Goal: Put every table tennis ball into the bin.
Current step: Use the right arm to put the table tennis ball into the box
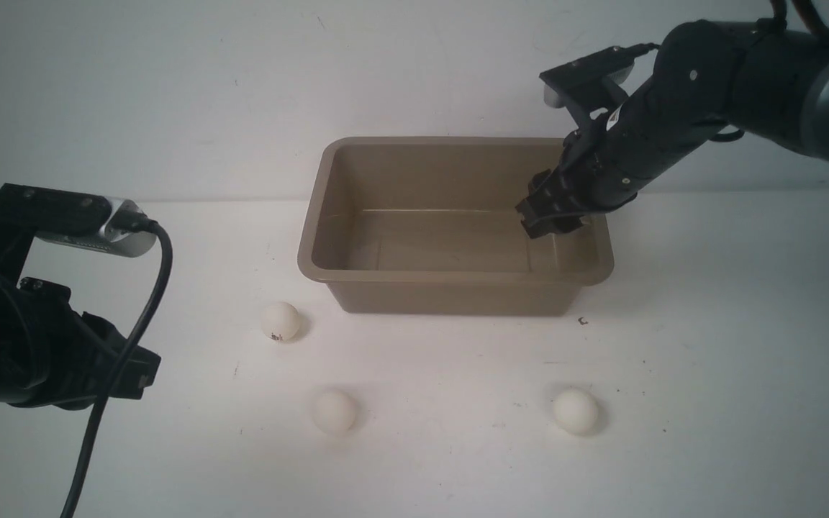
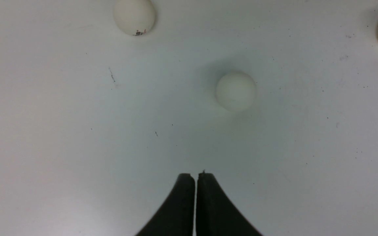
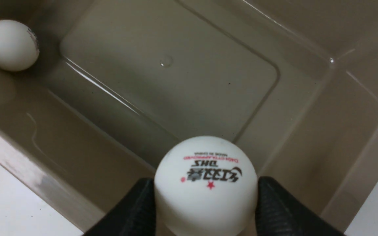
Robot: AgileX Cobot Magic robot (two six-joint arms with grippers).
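Note:
The taupe-brown bin (image 1: 335, 273) stands at the middle of the table. My right gripper (image 1: 553, 216) hangs inside its right end, shut on a white table tennis ball (image 3: 206, 185) with red and black print. Another ball (image 3: 9, 45) lies in a corner of the bin (image 3: 307, 137). Three balls rest on the table in front of the bin: one with a dark mark (image 1: 280, 321), a middle one (image 1: 334, 411) and a right one (image 1: 575, 411). My left gripper (image 2: 195, 175) is shut and empty above the table, short of the middle ball (image 2: 236, 91); the marked ball (image 2: 134, 16) lies farther off.
A white wall runs behind the bin. A small dark speck (image 1: 583, 321) lies by the bin's front right corner. The left arm's cable (image 1: 127, 345) hangs down at the table's left side.

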